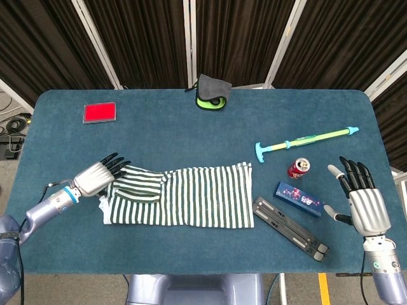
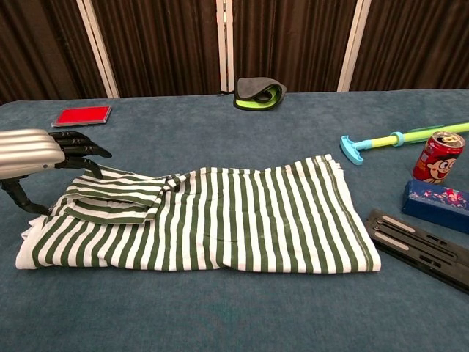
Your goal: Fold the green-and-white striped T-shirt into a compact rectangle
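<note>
Striped T-shirt [image 1: 181, 196] near desk [image 1: 191, 133] front edge, long axis left-right, bare desk beyond, left robot hand [image 1: 98, 176] fingers spread, touching left end, grip indeterminate, right robot hand [image 1: 361, 200] spread, holding nothing.

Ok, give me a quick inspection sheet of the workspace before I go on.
Surface: blue table, flat.
Job's things: striped T-shirt lying in a long band, sleeve folded in at its left end.
Clutter: red card, pouch, toy pump, soda can, blue box, black bar.
Hands: left hand at the shirt's left end, grip unclear; right hand open, apart.
Cables: cables on the floor, left.
Surroundings: dark curtains.
</note>
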Available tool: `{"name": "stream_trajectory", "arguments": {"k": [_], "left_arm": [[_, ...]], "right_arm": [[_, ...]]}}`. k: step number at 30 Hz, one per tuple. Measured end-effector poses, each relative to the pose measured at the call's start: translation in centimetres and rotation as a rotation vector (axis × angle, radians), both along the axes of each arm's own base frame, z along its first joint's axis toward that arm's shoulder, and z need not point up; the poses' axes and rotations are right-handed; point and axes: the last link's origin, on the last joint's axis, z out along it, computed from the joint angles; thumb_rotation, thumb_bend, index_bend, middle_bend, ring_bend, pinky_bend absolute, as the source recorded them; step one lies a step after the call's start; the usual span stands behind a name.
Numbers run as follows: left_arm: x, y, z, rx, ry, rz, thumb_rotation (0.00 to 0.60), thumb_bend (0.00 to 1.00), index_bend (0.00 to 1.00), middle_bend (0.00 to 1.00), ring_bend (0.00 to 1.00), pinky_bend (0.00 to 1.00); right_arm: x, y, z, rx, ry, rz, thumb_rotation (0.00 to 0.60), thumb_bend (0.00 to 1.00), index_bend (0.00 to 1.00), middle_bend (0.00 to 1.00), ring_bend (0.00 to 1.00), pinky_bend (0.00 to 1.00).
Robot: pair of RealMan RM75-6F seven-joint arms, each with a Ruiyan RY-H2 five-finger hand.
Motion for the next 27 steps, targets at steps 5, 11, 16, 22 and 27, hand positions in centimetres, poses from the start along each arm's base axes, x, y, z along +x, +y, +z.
{"name": "stream_trajectory", "arguments": {"k": [5, 11, 16, 22, 27], "left_arm": [[-0.3, -0.1, 0.3, 0.001, 0.012, 0.003, 0.6, 0.03, 0.16, 0.0, 0.0, 0.0], [-0.5, -0.1, 0.4, 0.002, 0.017, 0.004, 0.6, 0.03, 0.14, 0.0, 0.0, 0.0], [-0.3, -0.1, 0.0, 0.005, 0.005, 0.008, 0.6, 0.04, 0.15, 0.0, 0.0, 0.0], [-0.1, -0.3, -1.0, -0.011, 0.005, 0.016, 0.6, 0.09, 0.2, 0.0, 0.0, 0.0], [0.2, -0.4, -1.4, -0.018, 0.004, 0.006, 0.6, 0.2, 0.23, 0.0, 0.0, 0.0]], "right_arm": [[0.0, 0.0, -0.1, 0.0, 0.002, 0.0, 0.6, 0.0, 0.2, 0.0, 0.0, 0.0], [0.1, 0.1, -0.1, -0.001, 0.005, -0.001, 0.6, 0.0, 0.2, 0.0, 0.0, 0.0], [0.2, 0.1, -0.3, 0.001, 0.008, 0.003, 0.6, 0.0, 0.2, 0.0, 0.0, 0.0], [0.3, 0.1, -0.2, -0.005, 0.005, 0.005, 0.6, 0.0, 0.2, 0.0, 0.0, 0.0], [0.3, 0.1, -0.3, 0.001, 0.005, 0.008, 0.6, 0.0, 0.2, 0.0, 0.0, 0.0]]}}
